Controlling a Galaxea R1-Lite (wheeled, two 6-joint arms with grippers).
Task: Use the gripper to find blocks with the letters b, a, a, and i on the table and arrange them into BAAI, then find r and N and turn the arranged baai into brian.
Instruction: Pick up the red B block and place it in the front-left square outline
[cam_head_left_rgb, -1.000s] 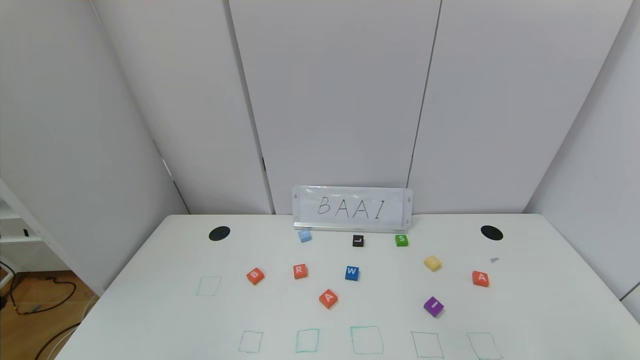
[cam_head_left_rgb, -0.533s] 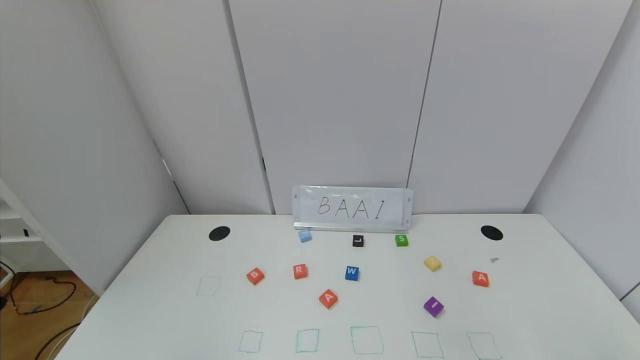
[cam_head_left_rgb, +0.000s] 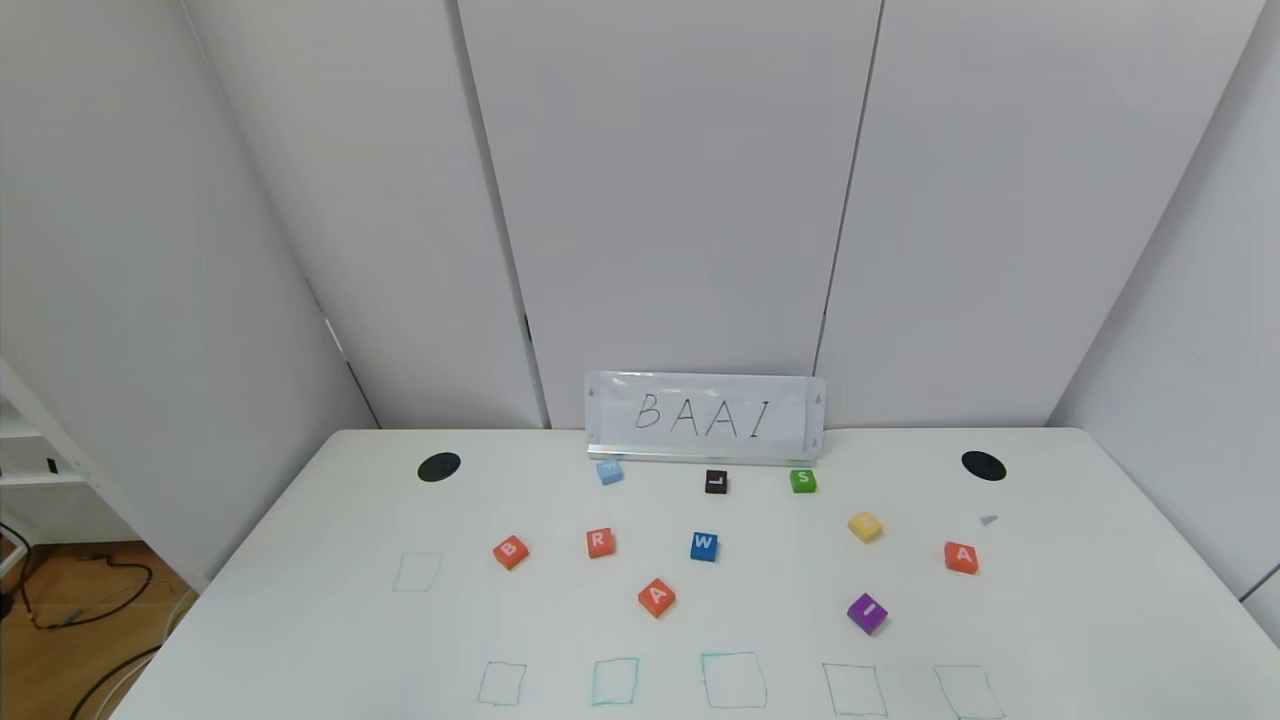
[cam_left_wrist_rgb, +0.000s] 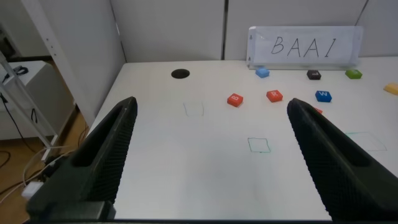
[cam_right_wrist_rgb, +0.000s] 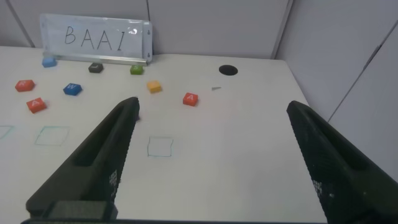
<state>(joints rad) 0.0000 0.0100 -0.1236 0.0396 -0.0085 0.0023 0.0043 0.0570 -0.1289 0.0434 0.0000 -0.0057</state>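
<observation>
Blocks (cam_head_left_rgb: 657, 597) lie scattered and apart across the middle of the table (cam_head_left_rgb: 300, 620): B toward the left edge, one A nearest the front edge's row of green squares, the other A toward the right edge, purple I in front of it. r (cam_head_left_rgb: 600, 542) sits between B and a blue W block (cam_head_left_rgb: 704, 546). Left gripper (cam_left_wrist_rgb: 211, 155) and right gripper (cam_right_wrist_rgb: 211, 155) each hang with fingers spread wide, holding nothing, above the front corners.

Blocks (cam_head_left_rgb: 656, 597) well apart on table (cam_head_left_rgb: 300, 620), gaps passable; sign (cam_head_left_rgb: 705, 417) (upright) blocks rear edge.
</observation>
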